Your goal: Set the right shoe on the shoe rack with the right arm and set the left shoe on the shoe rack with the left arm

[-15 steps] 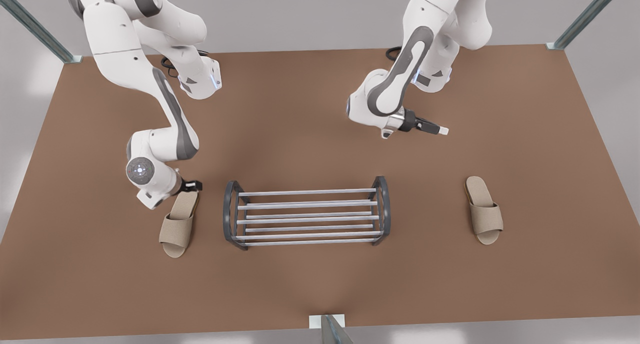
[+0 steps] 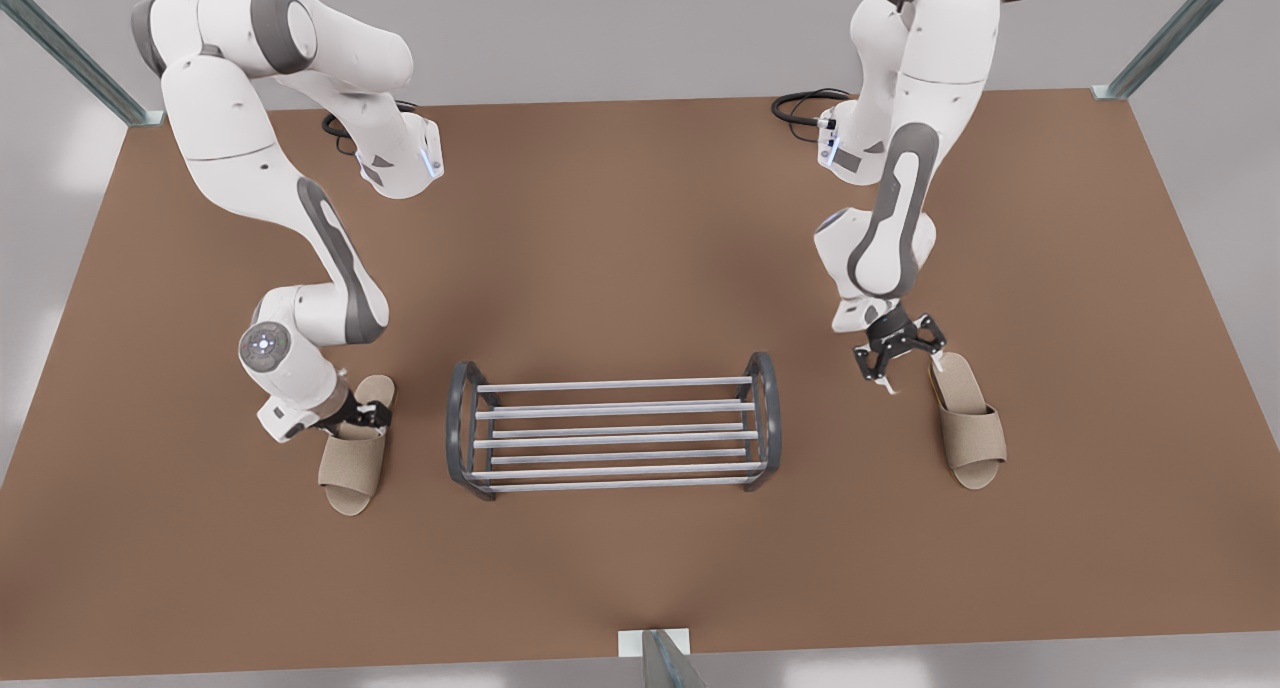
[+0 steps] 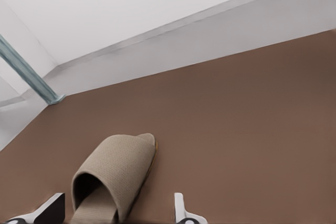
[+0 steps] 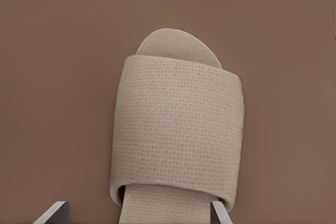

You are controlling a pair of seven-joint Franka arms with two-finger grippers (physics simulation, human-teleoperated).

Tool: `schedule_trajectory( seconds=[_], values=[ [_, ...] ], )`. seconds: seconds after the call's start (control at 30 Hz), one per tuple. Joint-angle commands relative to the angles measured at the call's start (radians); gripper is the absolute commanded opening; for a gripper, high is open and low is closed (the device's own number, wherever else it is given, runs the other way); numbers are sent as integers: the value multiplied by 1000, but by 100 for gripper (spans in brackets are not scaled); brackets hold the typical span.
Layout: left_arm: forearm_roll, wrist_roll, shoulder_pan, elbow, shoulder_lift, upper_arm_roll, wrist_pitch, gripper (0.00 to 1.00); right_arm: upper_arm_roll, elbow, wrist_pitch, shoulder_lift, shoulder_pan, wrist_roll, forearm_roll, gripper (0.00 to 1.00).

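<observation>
Right end effector (image 2: 362, 415), fingers (image 4: 52, 212) spread wide, had dropped low over the heel end of the right shoe (image 2: 352, 460); in the right wrist view the fingertips stood either side of the sole, not yet closed on it. Half a second before, it had hung just behind the heel; it had since moved forward and down over the shoe. The right shoe lay flat on the counter (image 2: 620, 248), just beyond the rack's (image 2: 612, 433) end at the front view's left, toe pointing away from the arm bases.

Left end effector (image 2: 893, 360), also wide open and holding nothing, hovered near the heel of the left shoe (image 2: 972, 428), on its rack-facing side. It had swung there from a raised, sideways pose well behind the rack. In the left wrist view the shoe sat off-centre between the fingers (image 3: 179, 208). The left shoe lay well apart from the rack's end at the front view's right.

Rack bars carried nothing. Judged stage: right arm ready to close; left arm needed centring and descent before grasping.
</observation>
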Motion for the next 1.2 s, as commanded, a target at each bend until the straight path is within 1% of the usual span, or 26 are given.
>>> schedule_trajectory(
  seconds=[0.0,0.13,0.23,0.33,0.37,0.43,0.47,0.5,0.53,0.57,0.7,0.9,1.17],
  values=[
    [185,-1606,26,14,23,1,234,100,0,1,59,5,-1,0,1,100],
    [308,-1606,92,53,46,-1,234,100,0,3,96,34,-7,0,1,100],
    [487,-1606,135,99,68,-1,234,100,0,3,96,34,-9,0,1,100],
    [582,-1606,163,189,151,-1,233,100,0,6,94,34,-13,0,-1,100],
    [654,-1606,174,202,163,-1,233,100,0,1,94,33,-15,0,-1,100],
    [734,-1599,188,215,177,-1,233,100,2,-31,84,16,-9,9,1,100],
    [739,-1599,188,228,184,-1,233,100,22,-60,62,-30,-9,12,3,100],
    [739,-1599,189,229,192,-1,233,100,31,-73,-4,-79,-9,13,7,100],
    [737,-1599,191,229,197,-1,233,100,37,-73,-28,-99,-12,13,7,100],
    [737,-1599,191,231,206,-1,233,100,35,-70,-28,-97,-16,12,7,100],
    [736,-1601,191,229,212,1,234,100,35,-66,-27,-88,-125,-56,3,100],
    [736,-1603,229,192,214,3,233,100,38,-19,-14,-41,-110,-53,3,100],
    [737,-1606,234,223,276,-2,228,100,37,55,-2,19,-116,-63,1,100]
  ],
)
